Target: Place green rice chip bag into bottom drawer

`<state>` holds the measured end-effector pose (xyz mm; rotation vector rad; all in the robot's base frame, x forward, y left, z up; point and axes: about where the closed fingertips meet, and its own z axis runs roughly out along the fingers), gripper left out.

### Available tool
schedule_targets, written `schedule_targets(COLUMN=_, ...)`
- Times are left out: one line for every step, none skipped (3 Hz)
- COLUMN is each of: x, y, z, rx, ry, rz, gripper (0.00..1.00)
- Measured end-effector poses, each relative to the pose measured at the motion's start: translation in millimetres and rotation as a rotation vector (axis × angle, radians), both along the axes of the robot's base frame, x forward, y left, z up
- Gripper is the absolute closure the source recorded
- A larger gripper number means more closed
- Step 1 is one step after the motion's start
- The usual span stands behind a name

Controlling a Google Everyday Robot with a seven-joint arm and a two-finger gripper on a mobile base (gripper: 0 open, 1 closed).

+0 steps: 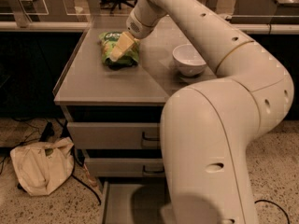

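Observation:
The green rice chip bag lies on the grey cabinet top, towards its back middle. My gripper reaches down from the arm at the upper right and rests on the bag, covering its middle. The bottom drawer is pulled open at the foot of the cabinet. I see its flat grey floor, but the arm's big white body hides its right part.
A white bowl stands on the cabinet top to the right of the bag. Two upper drawers with dark handles are closed. A beige cloth sack and dark cables lie on the floor at the left. Office chairs stand behind.

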<state>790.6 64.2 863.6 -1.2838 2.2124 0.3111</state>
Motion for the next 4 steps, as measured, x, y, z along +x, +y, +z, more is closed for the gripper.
schedule_targets(x=0.7, y=1.3, z=-1.9, rx=0.002, ry=0.000, rz=-0.001, gripper=0.13)
schedule_targets(x=0.7, y=1.3, z=-1.9, rx=0.002, ry=0.000, rz=-0.001, gripper=0.36)
schedule_targets(x=0.7, y=1.3, z=-1.9, rx=0.002, ry=0.000, rz=-0.001, gripper=0.60)
schedule_targets(x=0.7, y=1.3, z=-2.0, rx=0.002, ry=0.000, rz=-0.001, gripper=0.91)
